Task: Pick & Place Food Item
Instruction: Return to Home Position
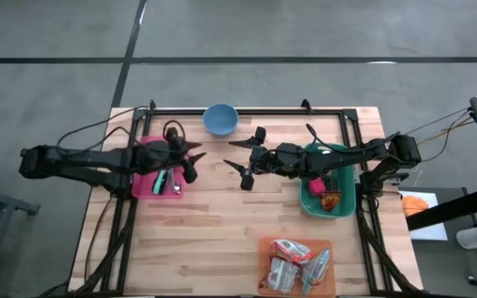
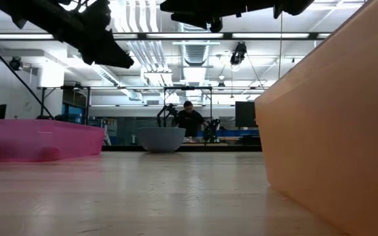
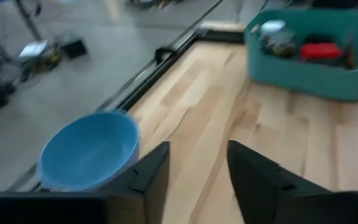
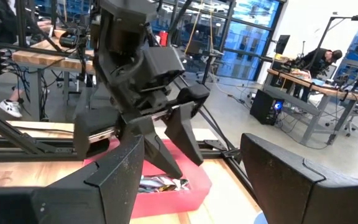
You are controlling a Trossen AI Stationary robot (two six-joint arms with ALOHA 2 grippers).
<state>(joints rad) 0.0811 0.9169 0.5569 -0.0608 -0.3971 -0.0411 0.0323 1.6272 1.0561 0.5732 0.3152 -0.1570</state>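
Snack packets [image 1: 293,265]: printed wrappers in the orange tray [image 1: 262,248]; you can read no word or brand on them.
Red item [image 3: 321,51]: in the teal bin [image 3: 303,78]; too blurred for you to read.
Room beyond the table: no sign you can make out.

The pink bin [image 1: 142,185] sits upright on the table's left side. Slim spoons lie lengthwise inside it: a green spoon [image 1: 161,180] shows clearest, with what seems to be a paler spoon [image 1: 175,185] just beside it, and any others cannot be told apart. Wrapped food packets [image 1: 295,263] lie piled in an orange tray [image 1: 265,245] at the right, and a red item [image 1: 315,185] rests in the teal bin [image 1: 348,192]
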